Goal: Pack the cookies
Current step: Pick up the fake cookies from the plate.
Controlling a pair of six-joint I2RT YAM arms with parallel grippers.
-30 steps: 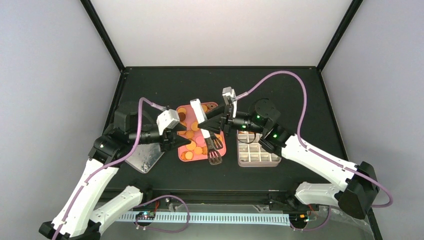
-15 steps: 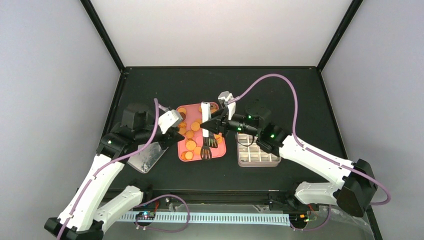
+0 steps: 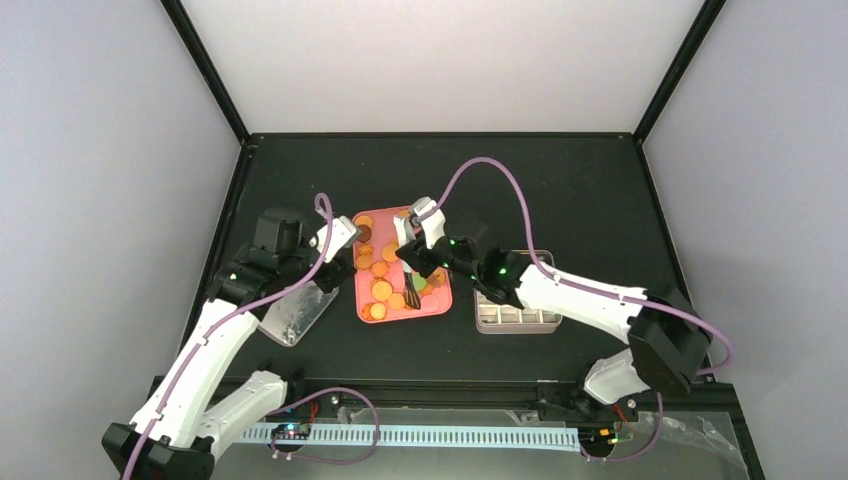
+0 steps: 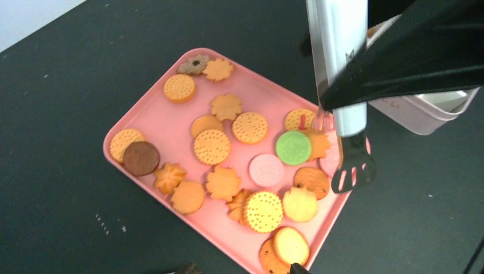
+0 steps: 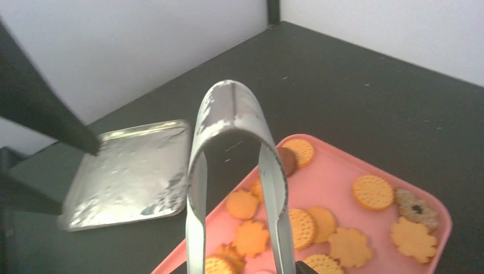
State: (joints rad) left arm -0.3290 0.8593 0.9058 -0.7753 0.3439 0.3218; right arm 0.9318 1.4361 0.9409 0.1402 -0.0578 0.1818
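table [image 3: 560, 180]: black and matte; everything else is borne on it.
right arm [image 3: 590, 295]: stretched from 4 o'clock toward the table's middle in the top view.
left arm [image 3: 215, 335]: stretched from 7 o'clock, ending at the pink tray's 9 o'clock edge.
pink tray [image 4: 171, 125]: laid near the middle of the table; all the cookies are held on it.
silver sheet [image 3: 290, 315]: laid flat at 8 o'clock of the pink tray, just beside it.
white box [image 3: 515, 318]: divided into compartments and set at 4 o'clock of the pink tray; its contents cannot be made out.
tongs [image 5: 231, 114]: metal, with black slotted tips; the tips are pointed down over the tray's front half. whether a cookie is touched cannot be told.
right gripper [image 3: 410, 252]: clamped on the tongs' arms, over the tray's 1 o'clock part.
left gripper [image 3: 345, 265]: fingertips are seen partly apart, and nothing is seen between them.
cookies [image 4: 212, 146]: spread in one loose layer across the tray, a few overlapping; mostly orange and golden.
green cookie [image 4: 293, 147]: found near the tongs' tips.
pale pink cookie [image 4: 266, 170]: found just beside the green cookie.
dark brown cookie [image 4: 141, 158]: found at the tray's edge on the silver sheet's side.
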